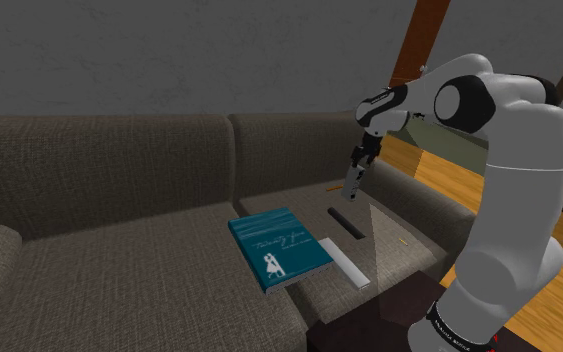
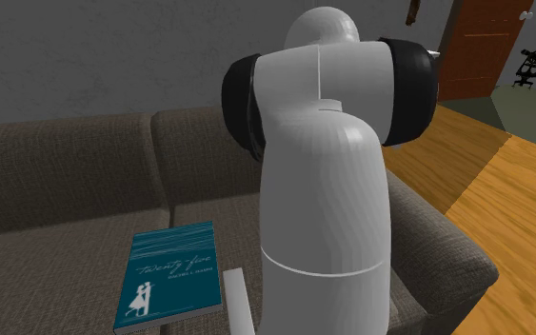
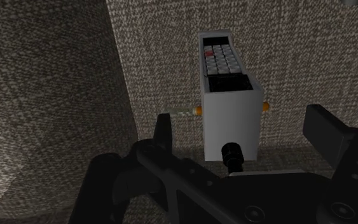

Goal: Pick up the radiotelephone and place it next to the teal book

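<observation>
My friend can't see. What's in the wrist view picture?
A grey radiotelephone with a keypad and stubby black antenna stands upright on a brown woven couch. The black tool is open, its fingers either side of the radiotelephone, not touching it.

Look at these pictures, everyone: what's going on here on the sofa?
A white robot arm is reaching over a sofa towards a grey radiotelephone standing upright on the seat cushion. Its jaws stand open on either side of the phone without touching it, so nothing is held yet. The teal book, which the phone should end up beside, lies flat on the same sofa, with a white bar next to it.
</observation>
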